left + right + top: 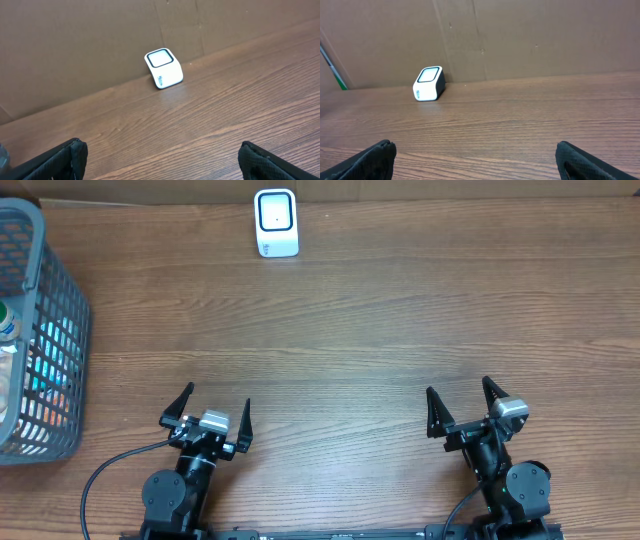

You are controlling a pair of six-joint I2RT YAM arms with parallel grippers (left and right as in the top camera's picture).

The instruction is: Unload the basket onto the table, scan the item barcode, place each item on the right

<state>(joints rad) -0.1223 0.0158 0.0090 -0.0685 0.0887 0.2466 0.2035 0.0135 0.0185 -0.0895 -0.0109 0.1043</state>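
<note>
**Two black arms, silver at the wrists**

Both arms were black almost throughout. The left gripper [218,394] and the right gripper [458,385] each had two long fingers [179,405] that tapered to sharp points, like thin blades. Behind each pair sat a small silver-grey block [213,421], the only pale part on either arm. Further back, each arm bulged into a round joint housing [527,485], black and drum-shaped. A thin black cable [97,471] looped out from just behind the left gripper's fingers, and a shorter cable [458,512] curved beside the right. Seen close from the wrist cameras, the finger pads [60,159] were matt black and seemed finely textured, though blur left that uncertain.
</note>
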